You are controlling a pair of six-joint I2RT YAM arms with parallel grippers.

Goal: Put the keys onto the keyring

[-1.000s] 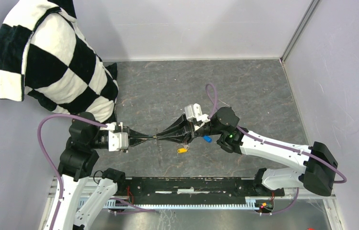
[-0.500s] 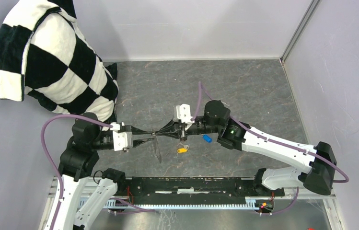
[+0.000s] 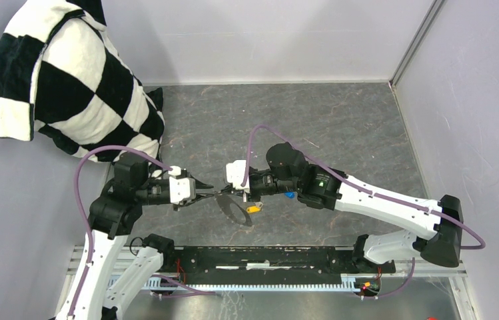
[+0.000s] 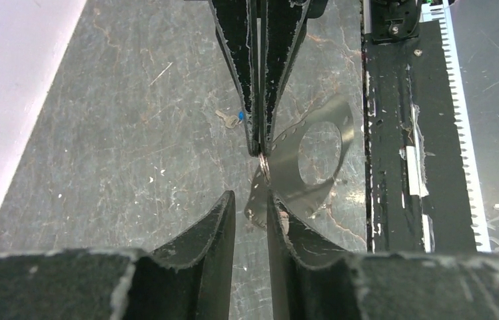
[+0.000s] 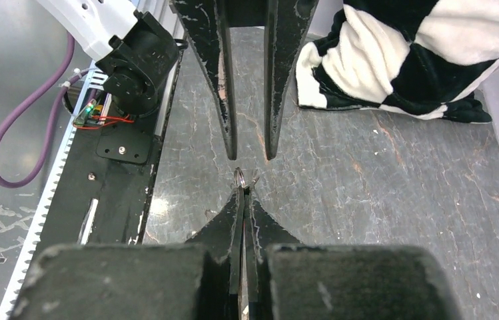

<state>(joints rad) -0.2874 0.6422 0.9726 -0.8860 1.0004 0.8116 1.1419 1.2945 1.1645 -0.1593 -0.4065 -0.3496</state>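
Blue key (image 3: 288, 195): mostly hidden under right arm (image 3: 366, 200) in top view. Only tiny speck in left wrist view.
Keyring (image 4: 283, 160): blurry and shiny, left edge visible between left gripper's fingers.
Right wrist view: only small bit of keyring pokes past pinched right gripper (image 5: 242, 190), rest hidden.
Yellow key (image 3: 253, 209): teeth too small to see.
Checkered cloth (image 3: 66, 87): cut off at top edge.

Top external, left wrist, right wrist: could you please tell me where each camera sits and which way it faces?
Top external: above and behind the bases, looking down on the table; both arms, left claw opposite right claw.
Left wrist: on the left arm, facing the right claw shut on the keyring; own claw below.
Right wrist: on the right arm, facing the open left claw; own claw below.
Wrist views share the keyring.
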